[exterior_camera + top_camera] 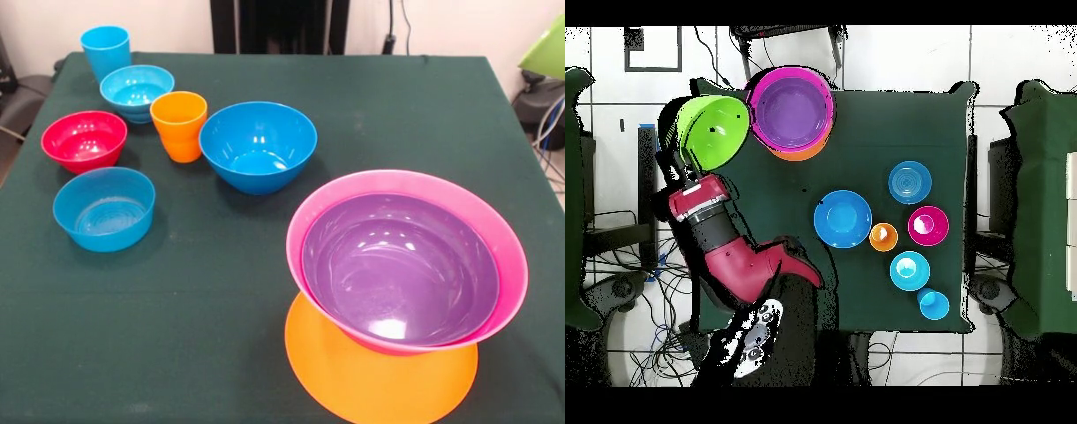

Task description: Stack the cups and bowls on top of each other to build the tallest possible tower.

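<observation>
worktop (265, 265): dark green cloth, square.

tower (397, 291): near right corner in the front view. orange plate (380, 380) lies flat as the base; pink bowl (508, 256) sits on it, upright; purple bowl (397, 265) is nested inside the pink one.

green bowl (712, 130): seen from above, off the worktop's edge beside the tower, at the end of the arm (730, 250); in the front view only a green sliver shows at the top right corner. the gripper is closed on the bowl.

big blue bowl (258, 144): upright, mid worktop, far of the tower and apart from it.

orange cup (179, 125): upright, just left of the big blue bowl.

red bowl (84, 140): left of the orange cup, near the left edge.

near light blue bowl (104, 208): just near of the red bowl.

far light blue bowl (136, 91): far of the orange cup, close to it.

blue cup (106, 51): upright, far left corner, just behind the far light blue bowl.
</observation>
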Controlling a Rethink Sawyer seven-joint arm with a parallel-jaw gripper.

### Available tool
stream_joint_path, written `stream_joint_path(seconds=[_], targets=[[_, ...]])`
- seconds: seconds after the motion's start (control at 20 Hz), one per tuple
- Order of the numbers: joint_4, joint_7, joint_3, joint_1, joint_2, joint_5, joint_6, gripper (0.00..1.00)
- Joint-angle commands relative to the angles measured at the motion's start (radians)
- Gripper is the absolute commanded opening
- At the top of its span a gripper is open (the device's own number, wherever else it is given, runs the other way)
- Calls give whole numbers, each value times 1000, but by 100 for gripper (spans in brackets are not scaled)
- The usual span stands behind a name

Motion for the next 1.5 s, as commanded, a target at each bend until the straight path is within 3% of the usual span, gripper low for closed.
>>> stream_joint_path(seconds=[0.05, 0.5, 0.7, 0.95, 1.25, 1.5], targets=[[34, 239, 145, -57, 86, -17, -83, 0], [1, 393, 259, -153, 138, -105, -125, 0], [-35, 462, 314, -196, 181, -154, -111, 0], [-42, 590, 374, -243, 181, -216, -64, 0], [-31, 631, 381, -255, 187, -233, -64, 0], [37, 564, 314, -228, 168, -137, -85, 0]])
